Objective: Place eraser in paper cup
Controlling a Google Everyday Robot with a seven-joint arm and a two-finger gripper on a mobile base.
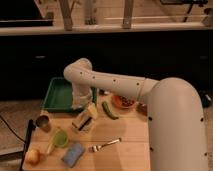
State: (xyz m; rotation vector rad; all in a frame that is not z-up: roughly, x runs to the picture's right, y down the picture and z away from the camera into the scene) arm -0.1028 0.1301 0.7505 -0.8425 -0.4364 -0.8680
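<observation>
The gripper (83, 120) hangs low over the wooden table (127, 150), just beyond the green tray (59, 95) at its 11 o'clock. Whether it is spread or pinching cannot be told. A pale shape right at it may be the paper cup (80, 125); the eraser cannot be picked out. A green cup (61, 139) sits at 7 o'clock and a fork (105, 145) at 5.
</observation>
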